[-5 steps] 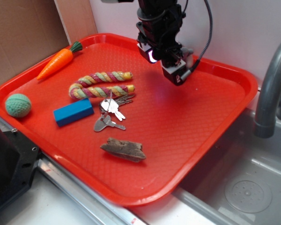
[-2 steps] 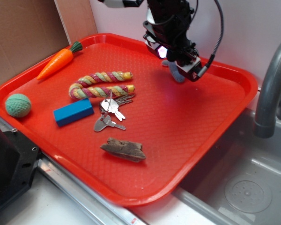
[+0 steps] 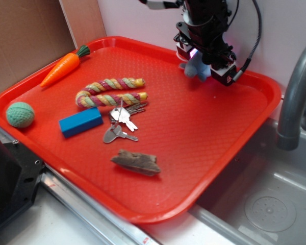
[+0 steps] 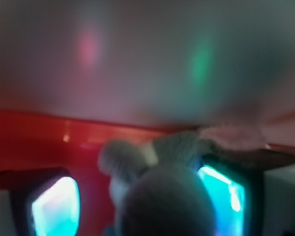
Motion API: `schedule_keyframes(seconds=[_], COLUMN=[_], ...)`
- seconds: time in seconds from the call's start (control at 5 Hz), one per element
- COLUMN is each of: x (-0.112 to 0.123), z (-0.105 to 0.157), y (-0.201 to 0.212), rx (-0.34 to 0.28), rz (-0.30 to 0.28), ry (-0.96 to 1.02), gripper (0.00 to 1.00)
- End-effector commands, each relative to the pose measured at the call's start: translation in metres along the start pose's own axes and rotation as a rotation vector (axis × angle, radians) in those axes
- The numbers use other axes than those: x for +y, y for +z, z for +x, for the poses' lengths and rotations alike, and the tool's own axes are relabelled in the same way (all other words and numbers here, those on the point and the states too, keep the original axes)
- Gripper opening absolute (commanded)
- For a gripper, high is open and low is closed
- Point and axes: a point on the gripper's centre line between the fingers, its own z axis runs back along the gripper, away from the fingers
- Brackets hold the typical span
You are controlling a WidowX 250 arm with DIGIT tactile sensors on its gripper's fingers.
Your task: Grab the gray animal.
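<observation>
The gray animal (image 3: 196,67), a small soft plush, lies between my gripper's fingers on the far right part of the red tray (image 3: 268,94). The gripper is open around it. The wrist view is blurred: the gray animal (image 4: 164,196) fills the lower middle, pressed against the glowing right finger (image 4: 225,194). A strip of red shows between it and the left finger (image 4: 54,209). The gripper (image 4: 137,201) faces the tray's back rim and the pale wall.
On the tray lie a toy carrot (image 3: 64,66), a striped rope (image 3: 109,92), keys (image 3: 121,122), a blue block (image 3: 80,121), a green ball (image 3: 19,114) and a brown wood chunk (image 3: 136,162). A faucet (image 3: 296,97) and a sink (image 3: 265,204) stand at the right.
My gripper has moved right toward the tray's back edge. The gray animal, hidden under it a second ago, now lies between its open fingers.
</observation>
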Motion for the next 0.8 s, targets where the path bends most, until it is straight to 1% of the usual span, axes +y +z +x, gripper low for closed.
schedule_keyframes(seconds=[0.0, 0.2, 0.4, 0.6], x=[0.021, 0.012, 0.003, -0.009], z=[0.031, 0.018, 0.001, -0.018], y=[0.005, 0.025, 0.052, 0.082], rx=[-0.042, -0.059, -0.061, -0.031], rz=[-0.007, -0.030, -0.056, -0.144], ry=[-0.003, -0.046, -0.090, -0.150], gripper=[0.00, 0.00, 0.00, 0.00])
